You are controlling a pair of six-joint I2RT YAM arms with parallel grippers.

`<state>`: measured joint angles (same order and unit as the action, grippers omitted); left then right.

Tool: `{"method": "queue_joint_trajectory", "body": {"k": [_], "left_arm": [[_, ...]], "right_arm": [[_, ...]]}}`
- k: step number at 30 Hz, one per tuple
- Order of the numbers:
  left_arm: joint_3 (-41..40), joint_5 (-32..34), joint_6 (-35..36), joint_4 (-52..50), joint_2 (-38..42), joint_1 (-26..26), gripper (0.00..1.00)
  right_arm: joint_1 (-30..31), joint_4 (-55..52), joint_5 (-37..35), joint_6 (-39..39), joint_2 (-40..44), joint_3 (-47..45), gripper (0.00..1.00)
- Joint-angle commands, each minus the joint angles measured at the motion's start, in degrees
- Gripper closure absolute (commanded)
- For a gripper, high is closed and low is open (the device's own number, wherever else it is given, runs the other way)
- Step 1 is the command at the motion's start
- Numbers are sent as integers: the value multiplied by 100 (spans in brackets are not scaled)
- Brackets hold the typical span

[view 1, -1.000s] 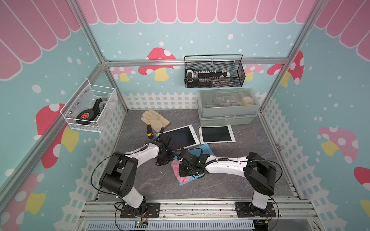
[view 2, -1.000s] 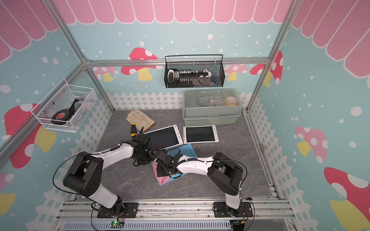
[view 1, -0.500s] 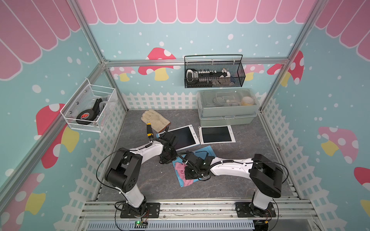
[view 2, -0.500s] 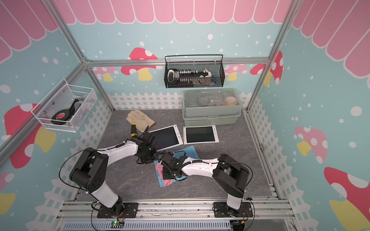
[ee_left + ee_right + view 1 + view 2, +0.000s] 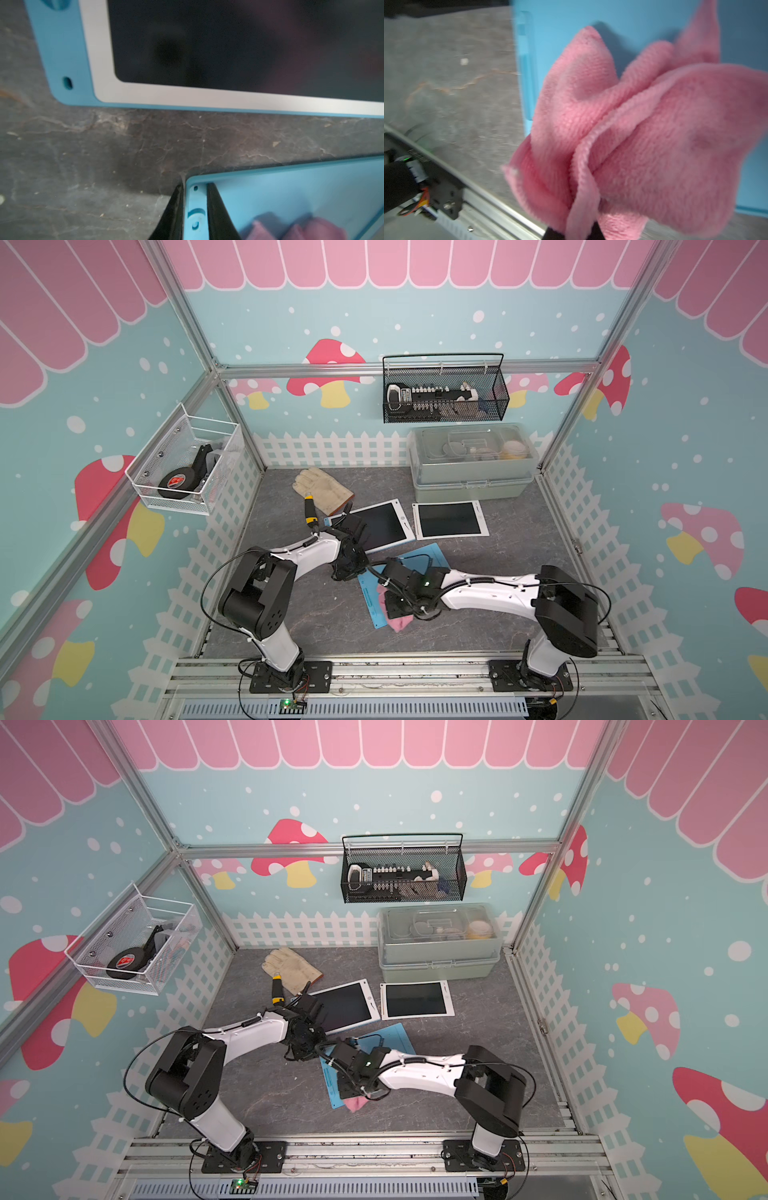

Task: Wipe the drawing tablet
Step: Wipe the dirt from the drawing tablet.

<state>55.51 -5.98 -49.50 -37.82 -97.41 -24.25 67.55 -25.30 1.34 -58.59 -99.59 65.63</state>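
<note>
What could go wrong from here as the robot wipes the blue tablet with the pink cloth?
1. The left end effector pinches only a corner rim of the blue tablet, so wiping may swing it or pull it loose.
2. That tablet seems to lie blue back up; its screen may go unwiped.
3. The right end effector holds the cloth bunched, close to the left arm; they could bump.
</note>
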Motion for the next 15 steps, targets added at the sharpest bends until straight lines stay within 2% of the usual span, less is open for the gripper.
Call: {"method": "queue_joint_trajectory", "body": {"k": [1, 5, 9, 12, 15], "left_arm": [[-381, 217, -114, -15, -455, -80, 79], [-383, 255, -82, -21, -455, -80, 79], [-366, 277, -38, -20, -468, -71, 79], [-347, 292, -25, -22, -482, -72, 79], [-310, 282, -23, -22, -499, -71, 80]], "right_arm": [[289, 188, 421, 8, -407, 399, 100], [-28, 333, 378, -360, -160, -397, 100], [-655, 201, 288, -710, 859, -1673, 100], [-959, -329, 72, -713, 1792, -2231, 100], [-1079, -1036, -187, -632, 2279, -2374, 100]]}}
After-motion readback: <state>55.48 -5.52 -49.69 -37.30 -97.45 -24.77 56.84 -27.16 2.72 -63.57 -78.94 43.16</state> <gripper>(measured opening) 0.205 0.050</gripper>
